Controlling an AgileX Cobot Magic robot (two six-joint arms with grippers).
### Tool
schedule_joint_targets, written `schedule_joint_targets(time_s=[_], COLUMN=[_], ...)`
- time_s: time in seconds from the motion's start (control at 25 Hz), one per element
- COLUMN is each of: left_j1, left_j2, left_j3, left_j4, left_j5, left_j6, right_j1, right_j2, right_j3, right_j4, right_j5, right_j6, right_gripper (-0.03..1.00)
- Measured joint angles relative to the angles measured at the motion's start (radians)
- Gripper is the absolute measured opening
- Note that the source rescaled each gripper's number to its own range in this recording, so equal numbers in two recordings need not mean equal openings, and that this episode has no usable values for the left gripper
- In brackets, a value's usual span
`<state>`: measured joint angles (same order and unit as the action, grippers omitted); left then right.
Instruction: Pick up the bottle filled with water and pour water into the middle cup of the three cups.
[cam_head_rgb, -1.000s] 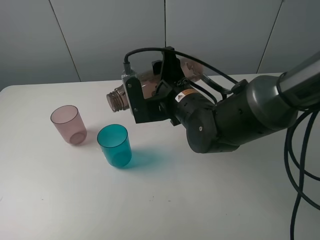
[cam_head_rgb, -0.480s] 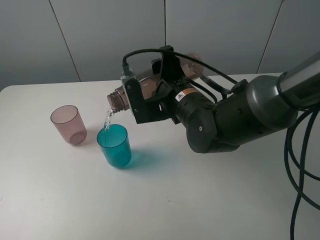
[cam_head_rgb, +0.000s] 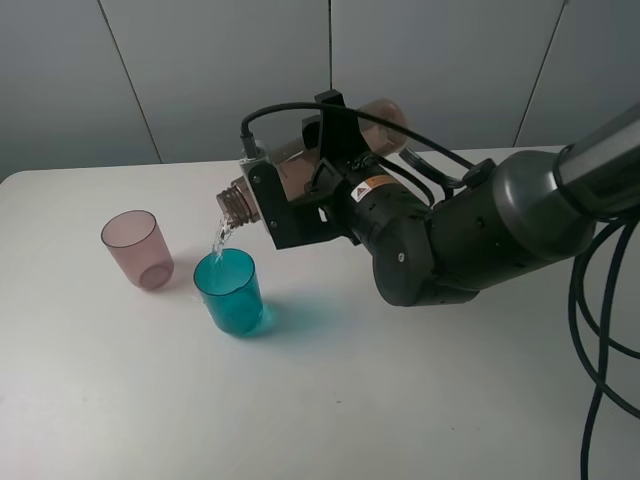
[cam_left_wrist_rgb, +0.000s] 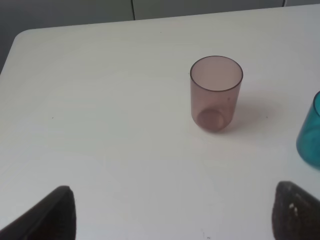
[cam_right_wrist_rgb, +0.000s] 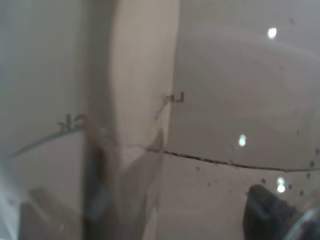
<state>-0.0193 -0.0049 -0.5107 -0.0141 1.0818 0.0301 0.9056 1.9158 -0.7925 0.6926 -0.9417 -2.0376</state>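
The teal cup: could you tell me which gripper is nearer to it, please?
Right. The right gripper holds the bottle tilted over the teal cup; the left gripper sits back, outside the exterior view.

White table (cam_head_rgb: 120, 400), matte top, rounded corner at far left. Two translucent tumblers stand upright on it, near each other but not touching: pink cup (cam_head_rgb: 136, 249) at left, teal cup (cam_head_rgb: 230, 291) to its right, casting a teal-tinted shadow on the surface

I see a white table (cam_head_rgb: 120, 400) with rounded corners, and behind it a grey panelled wall (cam_head_rgb: 200, 70) with thin dark seams.
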Motion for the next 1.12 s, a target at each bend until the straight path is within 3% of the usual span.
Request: schedule_joint_targets(time_s=[1.12], left_j1=[0.0], left_j2=[0.0], left_j3=[0.0], left_j4=[0.001], left_j5=[0.0], left_j6=[0.0], right_j1=[0.0], right_j2=[0.0], right_j3=[0.0], right_j4=[-0.004], right_j5=[-0.1], right_j6=[-0.052], right_gripper=[0.05])
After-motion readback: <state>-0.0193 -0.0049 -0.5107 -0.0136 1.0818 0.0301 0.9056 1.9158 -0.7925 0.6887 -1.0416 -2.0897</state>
